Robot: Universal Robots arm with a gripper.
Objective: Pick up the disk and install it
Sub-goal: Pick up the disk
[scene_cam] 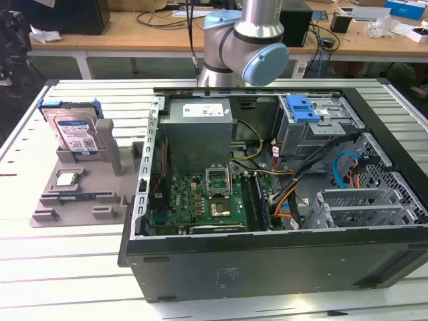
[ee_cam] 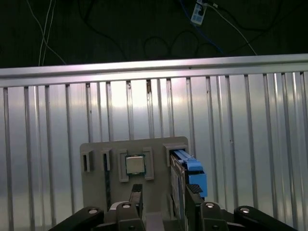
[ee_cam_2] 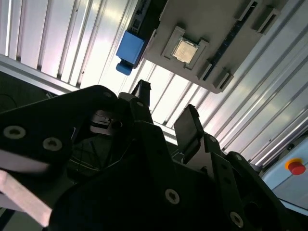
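Entry one: the jaws, two black fingers point(ee_cam: 136, 196), stand open in both wrist views. We see the desk through the gap between them and nothing gripped. Entry two: the disk point(scene_cam: 75, 130), a flat rectangular silver metal hard drive with a white-and-blue label and a blue plastic bracket. It stands on edge in a slot of the grey plastic fixture point(scene_cam: 67, 207), beyond the jaw tips and apart from them. In the first wrist view the disk point(ee_cam: 190, 166) lines up closer to one finger than to the other. In the second wrist view we catch its blue bracket point(ee_cam_2: 130, 48) past the jaw tips. Entry three: a small square silver chip point(ee_cam: 135, 164), seated flat in the same fixture beside the disk and also clear of the jaws. Entry four: the slatted silver metal desk point(scene_cam: 67, 274), which carries the fixture. Entry five: an open black computer case point(scene_cam: 267, 261) beside the fixture, on the exterior view's right. Inside it are a green circuit board point(scene_cam: 194, 200) and a grey metal cage with a blue plastic latch point(scene_cam: 304, 108). Entry six: the grey and pale-blue robot arm point(scene_cam: 244, 40), rising behind the case.
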